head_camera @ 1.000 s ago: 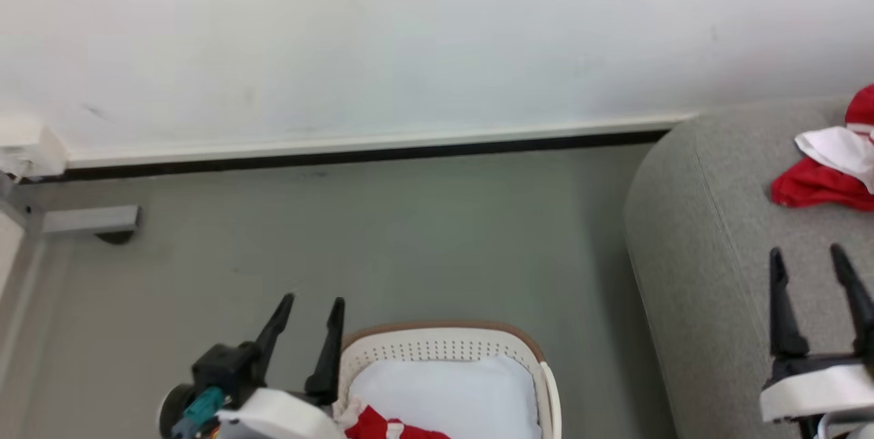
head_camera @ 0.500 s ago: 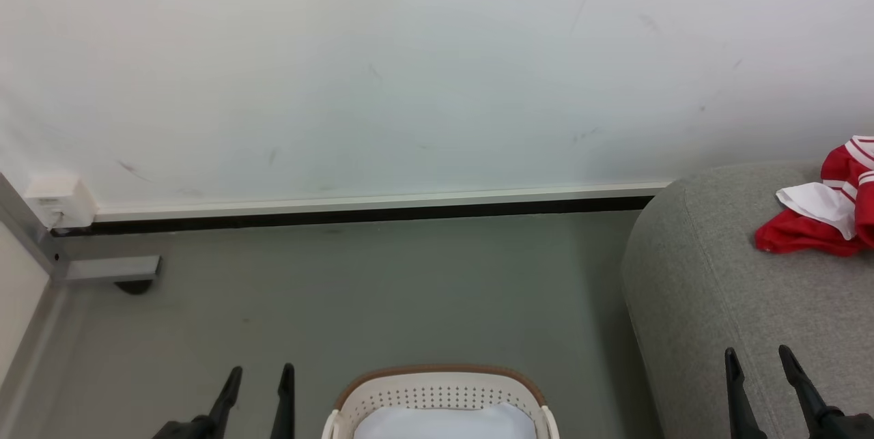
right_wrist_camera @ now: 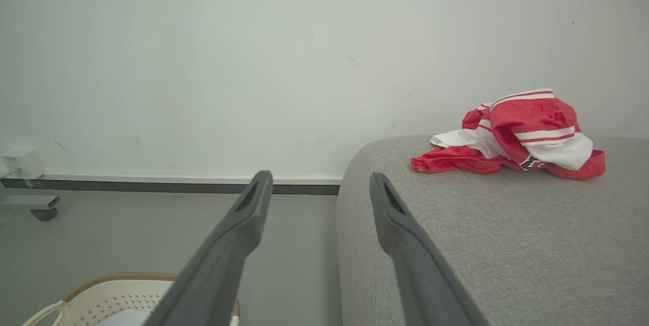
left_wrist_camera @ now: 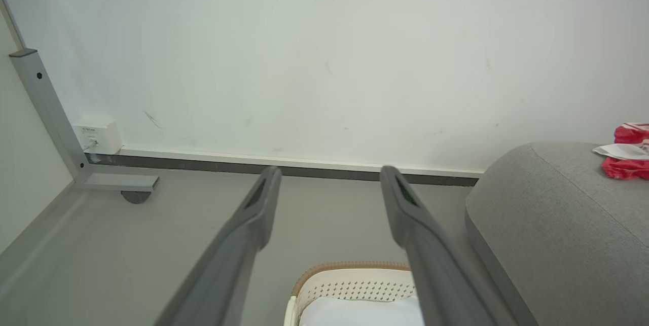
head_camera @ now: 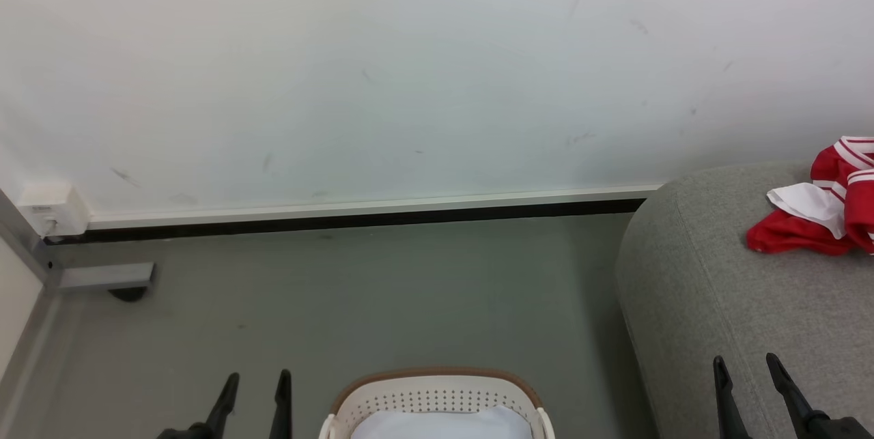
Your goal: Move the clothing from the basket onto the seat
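The clothing (right_wrist_camera: pixel 522 133) is a crumpled red-and-white heap on the seat (head_camera: pixel 717 302), close to the wall. It looks light, limp and a little slick. It would likely sag and trail from any grip instead of keeping its shape. The best hold is probably a pinch on a raised fold at the top of the heap, or on the thicker striped trim, where the cloth bunches enough to catch. A flat edge lying on the upholstery would be harder to take.

Both jaws stand wide and hold nothing. In the head view the right jaws hang over the seat's near part, with the clothing ahead of them and to their right, well apart. The left jaws hang over the floor just left of the basket (head_camera: pixel 437 399). The part of the basket in view holds a pale liner (head_camera: pixel 440 427).
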Robot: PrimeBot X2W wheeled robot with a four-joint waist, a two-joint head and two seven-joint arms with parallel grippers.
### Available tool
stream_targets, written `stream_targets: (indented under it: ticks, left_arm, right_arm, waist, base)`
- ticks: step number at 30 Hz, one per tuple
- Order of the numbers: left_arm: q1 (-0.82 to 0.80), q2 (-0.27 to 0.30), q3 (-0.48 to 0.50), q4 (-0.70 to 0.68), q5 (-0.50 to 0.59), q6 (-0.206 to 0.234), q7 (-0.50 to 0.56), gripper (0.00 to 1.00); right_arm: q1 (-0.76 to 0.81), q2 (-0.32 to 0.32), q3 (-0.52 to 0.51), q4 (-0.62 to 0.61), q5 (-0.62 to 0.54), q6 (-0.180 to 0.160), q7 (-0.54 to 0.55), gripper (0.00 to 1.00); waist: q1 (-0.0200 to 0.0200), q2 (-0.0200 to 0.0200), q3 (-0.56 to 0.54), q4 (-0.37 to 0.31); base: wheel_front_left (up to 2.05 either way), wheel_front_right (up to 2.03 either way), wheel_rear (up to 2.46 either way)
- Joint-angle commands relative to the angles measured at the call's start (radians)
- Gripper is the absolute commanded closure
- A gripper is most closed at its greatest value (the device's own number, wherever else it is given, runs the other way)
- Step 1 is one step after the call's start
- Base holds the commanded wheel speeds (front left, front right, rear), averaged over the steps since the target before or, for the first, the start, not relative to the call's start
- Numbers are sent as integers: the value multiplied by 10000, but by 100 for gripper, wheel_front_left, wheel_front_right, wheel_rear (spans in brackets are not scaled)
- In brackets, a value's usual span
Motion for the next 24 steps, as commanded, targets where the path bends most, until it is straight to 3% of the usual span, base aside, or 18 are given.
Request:
stream_targets:
  ticks: [1, 8, 14, 24]
  left_arm:
    - [103, -19, 65, 20, 142, -49, -8, 0]
    - [16, -193, 176, 55, 428, -257, -8, 0]
    - [-514, -240, -355, 770, 794, -497, 115, 0]
    - [-2473, -166, -1779, 2831, 1595, -836, 2419, 0]
  right_arm:
    - [-57, 26, -6, 39, -58, -25, 10, 0]
    - [-222, -42, -14, -85, -34, -24, 10, 0]
    - [-536, -170, -60, -385, 7, -25, 10, 0]
    - [-1684, -103, -77, -1049, 123, -25, 10, 0]
  waist:
    - [1, -1, 6, -7]
    - [1, -1, 186, -130]
    - [1, -1, 780, -305]
    - [1, -1, 3031, -911]
  base:
    - [0, 0, 0]
    - [0, 0, 0]
    - [0, 0, 0]
    - [0, 0, 0]
